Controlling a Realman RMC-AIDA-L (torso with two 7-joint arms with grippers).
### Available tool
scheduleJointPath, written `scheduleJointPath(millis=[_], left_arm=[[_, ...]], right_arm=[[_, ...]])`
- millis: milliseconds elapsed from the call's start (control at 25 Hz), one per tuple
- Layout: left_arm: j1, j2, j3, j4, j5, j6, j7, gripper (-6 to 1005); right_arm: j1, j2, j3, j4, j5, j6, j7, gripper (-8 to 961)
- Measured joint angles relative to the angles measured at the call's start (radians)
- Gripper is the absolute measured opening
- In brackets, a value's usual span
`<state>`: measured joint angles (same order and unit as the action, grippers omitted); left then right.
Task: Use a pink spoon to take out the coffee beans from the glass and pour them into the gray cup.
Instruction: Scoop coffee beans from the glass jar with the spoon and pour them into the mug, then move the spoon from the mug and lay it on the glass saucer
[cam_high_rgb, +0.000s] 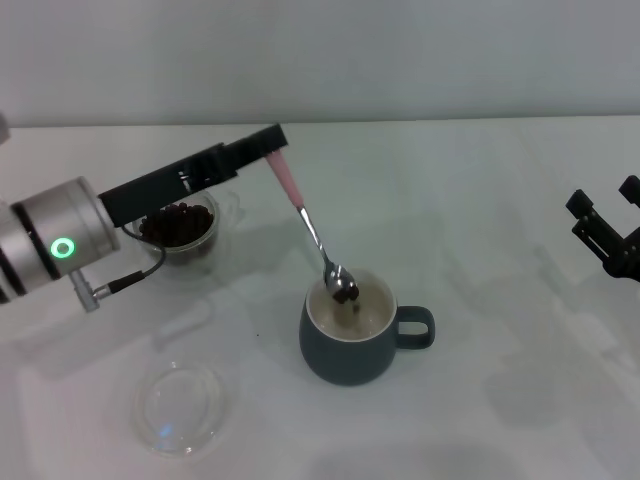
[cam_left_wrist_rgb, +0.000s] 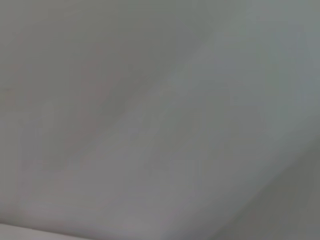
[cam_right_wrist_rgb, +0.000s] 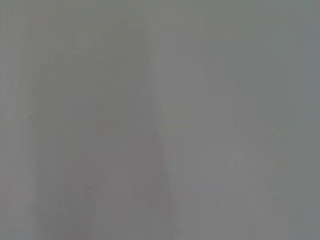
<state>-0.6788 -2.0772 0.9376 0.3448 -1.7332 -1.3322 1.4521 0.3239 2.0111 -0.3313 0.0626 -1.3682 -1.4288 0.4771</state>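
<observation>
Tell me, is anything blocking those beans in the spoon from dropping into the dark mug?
Nothing visible. The left claw holds the pink spoon with its bowl, carrying coffee beans, right over the gray cup's open mouth. The right claw sits far off.

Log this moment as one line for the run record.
step: tipping beans | left hand: holds pink spoon, bowl over gray cup | coffee beans on spoon, more in glass | right hand: parked at right edge
</observation>
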Motion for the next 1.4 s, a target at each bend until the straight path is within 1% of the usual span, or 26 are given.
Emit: scheduleJointPath(millis=[160,240,440,600,720,840,920,960,1040,1200,1280,1400], left_arm=[[0.000,0.000,0.119,0.088,0.001,0.046,0.005,128],[0.003,0.000,0.154,0.117,0.001,0.062,0.005,128],[0.007,0.000,0.168,0.139,-0.007,0.058,0.007,128],[0.055,-0.001,0.165,0.179,-0.056,0.026,-0.002,129],[0.109,0.003,0.164,0.192,-0.129,0.003,-0.003,129],[0.177,0.006,0.162,0.204,-0.208,-0.015,-0.003,129],[0.246,0.008,0.152,0.206,-0.279,-0.051,-0.003,128],[0.267,0.009,0.144,0.203,-0.299,-0.068,-0.003,128],[0.335,0.008,0.100,0.190,-0.336,-0.124,-0.003,127],[0.445,0.006,0.018,0.126,-0.348,-0.189,-0.005,129],[0.496,0.012,-0.004,0.076,-0.348,-0.203,-0.005,129],[0.541,0.023,-0.012,0.039,-0.339,-0.207,-0.005,128]], right_arm=[[-0.006,0.000,0.004,0.001,0.000,0.001,0.000,809],[-0.007,0.000,0.005,0.002,0.001,0.001,0.000,809],[-0.010,0.000,0.008,0.002,0.004,0.002,0.000,809],[-0.008,0.000,0.009,0.002,0.006,0.004,0.000,809],[-0.004,0.000,0.009,0.002,0.006,0.006,0.000,809],[-0.001,-0.001,0.009,-0.002,0.004,0.014,0.000,809],[0.001,-0.001,0.008,-0.006,0.003,0.017,0.000,809],[0.002,-0.001,0.008,-0.006,0.003,0.018,0.000,809],[0.005,-0.002,0.009,-0.008,0.006,0.018,0.000,809],[0.009,-0.002,0.009,-0.010,0.008,0.022,0.000,809],[0.011,-0.002,0.009,-0.011,0.008,0.027,0.000,809],[0.015,-0.002,0.009,-0.012,0.008,0.036,0.000,809]])
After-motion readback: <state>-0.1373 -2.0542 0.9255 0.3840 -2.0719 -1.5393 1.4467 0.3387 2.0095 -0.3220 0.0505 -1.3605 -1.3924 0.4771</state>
